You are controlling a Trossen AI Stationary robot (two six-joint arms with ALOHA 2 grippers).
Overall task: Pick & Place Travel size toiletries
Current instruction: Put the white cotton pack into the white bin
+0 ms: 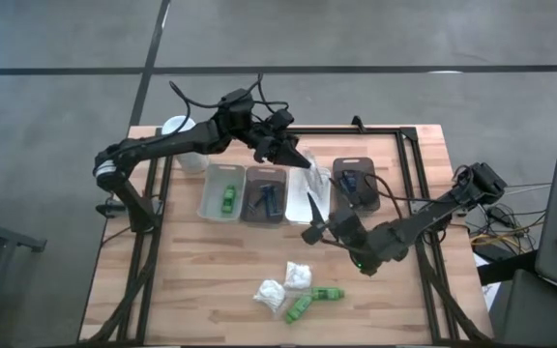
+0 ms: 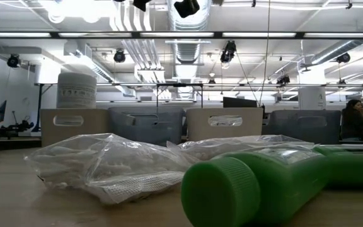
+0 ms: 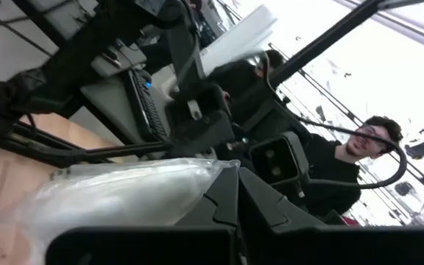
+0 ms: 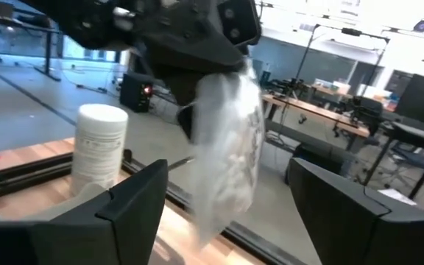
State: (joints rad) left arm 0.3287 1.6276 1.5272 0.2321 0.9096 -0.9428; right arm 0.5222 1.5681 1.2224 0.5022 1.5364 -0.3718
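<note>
Above the row of rectangular plastic trays (image 1: 265, 193), the left gripper (image 1: 293, 155) is pinching a clear plastic bag of white puffs (image 4: 230, 151), hanging before the partly open, empty right gripper (image 1: 314, 220).

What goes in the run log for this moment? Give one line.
left gripper: shut on white puff bag, held above trays | right gripper: open, near the bag | on table: two green bottles, two puff bags

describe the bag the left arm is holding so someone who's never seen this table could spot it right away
Find the row of four rectangular trays across the far half of the wooden table. Above the third tray from the left, the left claw is shut on a clear plastic bag of white puffs. It alone hangs in the air; the other white puff bags lie near the front edge beside green bottles.
</note>
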